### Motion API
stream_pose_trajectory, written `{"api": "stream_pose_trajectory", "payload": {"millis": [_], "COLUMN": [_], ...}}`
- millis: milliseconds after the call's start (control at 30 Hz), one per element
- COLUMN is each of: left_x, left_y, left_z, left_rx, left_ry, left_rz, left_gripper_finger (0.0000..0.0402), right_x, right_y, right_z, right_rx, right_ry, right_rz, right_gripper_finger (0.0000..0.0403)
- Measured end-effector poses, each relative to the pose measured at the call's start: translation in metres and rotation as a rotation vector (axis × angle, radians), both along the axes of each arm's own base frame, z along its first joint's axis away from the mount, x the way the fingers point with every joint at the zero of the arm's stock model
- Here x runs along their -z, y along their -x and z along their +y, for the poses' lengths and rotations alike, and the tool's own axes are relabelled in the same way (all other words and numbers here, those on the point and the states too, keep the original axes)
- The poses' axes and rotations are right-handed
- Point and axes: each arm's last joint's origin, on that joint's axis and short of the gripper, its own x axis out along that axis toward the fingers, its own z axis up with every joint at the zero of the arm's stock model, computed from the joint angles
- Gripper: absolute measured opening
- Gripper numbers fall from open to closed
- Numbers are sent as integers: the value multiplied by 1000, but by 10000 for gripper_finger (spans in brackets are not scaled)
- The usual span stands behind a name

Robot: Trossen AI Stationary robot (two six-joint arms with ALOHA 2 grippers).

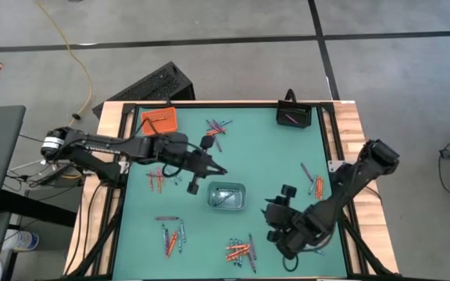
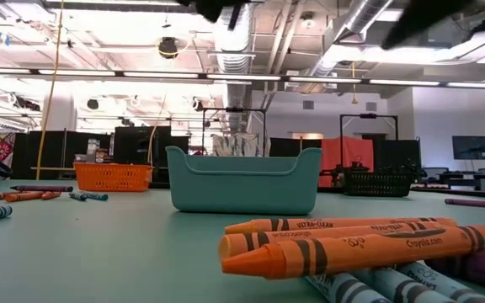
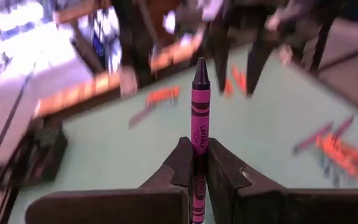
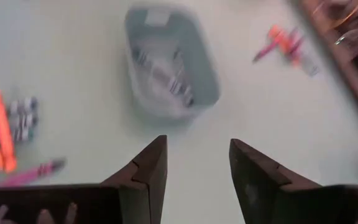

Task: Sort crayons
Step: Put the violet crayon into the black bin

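Observation:
My left gripper (image 1: 219, 168) is over the green mat, just beyond the clear-grey tray (image 1: 226, 196), and is shut on a purple-pink crayon (image 3: 199, 106). My right gripper (image 1: 270, 212) is open and empty at the near right; in its wrist view (image 4: 197, 155) it faces the tray (image 4: 169, 62), which holds a few crayons. Loose crayons lie flat on the mat in clusters at the far middle (image 1: 217, 125), the left (image 1: 156, 178), the near left (image 1: 172, 238), the near middle (image 1: 241, 250) and the right (image 1: 312, 181). My left gripper pinches the crayon's middle between its two fingers (image 3: 180, 165). The crayon stands across the fingers, and about half of it, with its dark tip (image 3: 200, 67), sticks up above them. It is lifted clear of the mat.
An orange tray (image 1: 159, 120) stands at the far left corner and a black tray (image 1: 294, 117) at the far right corner. In the low view orange crayons (image 2: 352, 244) lie close in front, with the tray (image 2: 244, 181) behind them. A black frame (image 1: 350, 125) edges the mat.

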Motion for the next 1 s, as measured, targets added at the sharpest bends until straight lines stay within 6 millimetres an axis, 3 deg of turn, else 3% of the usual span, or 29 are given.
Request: {"api": "stream_pose_trajectory", "payload": {"millis": [267, 567, 800, 1000], "left_x": [-13, -2, -4, -14], "left_y": [-2, -10, -2, 14], "left_z": [0, 3, 23, 43], "left_rx": [88, 88, 30, -29], "left_ry": [45, 22, -8, -52], "left_rz": [-127, -100, -61, -63], "left_gripper_finger": [10, 10, 11, 11], "right_x": [-3, -5, -2, -14], "right_y": [8, -21, -41, -55], "right_z": [1, -30, -72, -125], "right_rx": [41, 132, 129, 100], "right_ry": [218, 298, 301, 204], "right_rz": [-203, -190, 36, 183], "right_gripper_finger": [166, 166, 166, 166]}}
